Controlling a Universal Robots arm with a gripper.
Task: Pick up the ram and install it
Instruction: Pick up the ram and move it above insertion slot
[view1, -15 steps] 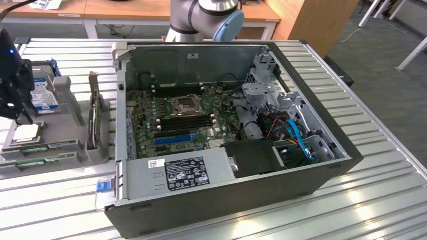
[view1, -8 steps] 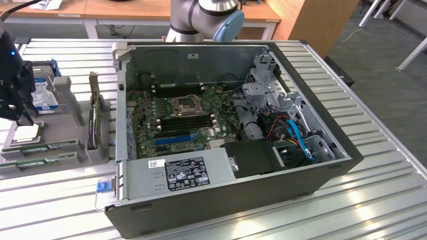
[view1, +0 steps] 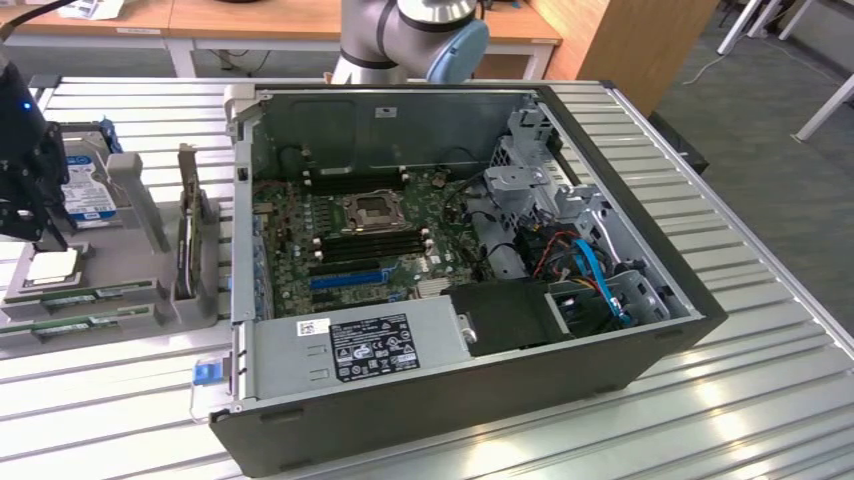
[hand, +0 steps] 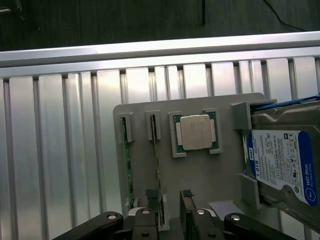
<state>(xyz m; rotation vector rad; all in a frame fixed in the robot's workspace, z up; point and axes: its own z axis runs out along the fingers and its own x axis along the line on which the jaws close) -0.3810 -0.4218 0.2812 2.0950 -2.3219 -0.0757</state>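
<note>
Gripper (hand: 169, 220): jaws apart over ram (hand: 156, 170) — at 9 o'clock of the case (view1: 641, 360)
Risk: off-centre squeeze — ram tilts, jams in holder (hand: 200, 180)

Bright overhead light — glare on slatted table (view1: 761, 400), shadow inside case (view1: 534, 400)

The ram (hand: 124, 165) is coloured green, the holder (hand: 200, 170) plain grey. A blue-and-white label (hand: 280, 167) is borne by the silver drive (hand: 285, 117). The table (hand: 60, 150) is ribbed in bright silver stripes. The case (view1: 534, 390) is coloured dark grey, its board (view1: 283, 235) green.
</note>
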